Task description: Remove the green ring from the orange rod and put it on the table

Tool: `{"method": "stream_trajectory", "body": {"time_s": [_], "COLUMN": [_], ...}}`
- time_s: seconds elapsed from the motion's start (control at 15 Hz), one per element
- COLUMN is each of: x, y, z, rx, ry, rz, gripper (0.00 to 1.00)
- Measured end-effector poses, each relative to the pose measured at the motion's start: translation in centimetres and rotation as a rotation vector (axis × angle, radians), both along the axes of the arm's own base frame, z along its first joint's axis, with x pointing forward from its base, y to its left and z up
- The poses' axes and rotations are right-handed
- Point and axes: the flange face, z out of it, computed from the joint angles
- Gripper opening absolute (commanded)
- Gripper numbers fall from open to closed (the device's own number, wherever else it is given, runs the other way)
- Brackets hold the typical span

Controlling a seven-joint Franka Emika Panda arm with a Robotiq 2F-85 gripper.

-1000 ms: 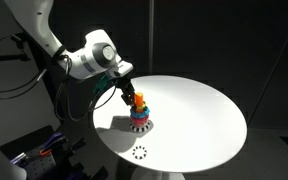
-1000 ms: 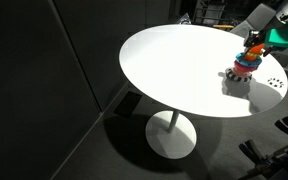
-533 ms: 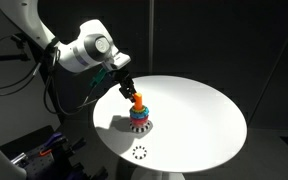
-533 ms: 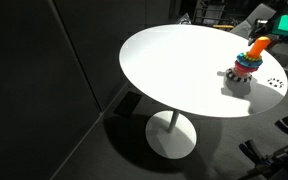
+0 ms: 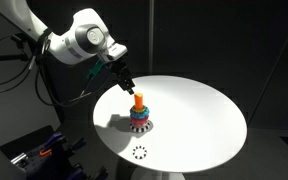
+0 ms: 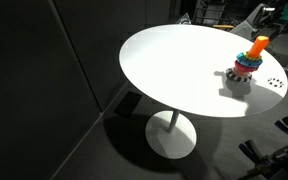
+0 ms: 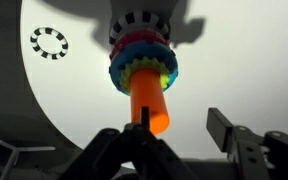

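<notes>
Round white table (image 5: 209, 115); claw (image 7: 170, 132) spread wide, empty, above orange rod (image 7: 150, 100); green ring (image 7: 168, 72) seated.

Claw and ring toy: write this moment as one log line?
small green ring: on upright orange rod | claw: open, empty, above rod | round white table: ring not there

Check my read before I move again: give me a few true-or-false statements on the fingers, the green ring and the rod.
1. The fingers are spread and hold nothing. True.
2. The green ring lies on the table. False: it sits round the orange rod, topmost of the stacked rings.
3. The orange rod stands upright with its top bare. True.
4. The gripper is clamped on the rod. False: in an exterior view it hangs above and beside the rod, apart from it.
</notes>
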Motion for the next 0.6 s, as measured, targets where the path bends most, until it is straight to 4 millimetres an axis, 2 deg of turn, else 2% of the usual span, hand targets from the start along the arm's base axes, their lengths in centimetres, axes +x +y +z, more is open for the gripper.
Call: {"method": "stream_trajectory", "body": {"time_s": [0.13,0.6], "x": [-0.1,-0.6], "y": [0.2,0.1], "z": [-0.1,-1.2], "rx": [0.001,-0.010], "ry": [0.007,0.044], "rz": [0.004,0.005], "gripper": [0.99,1.00]}}
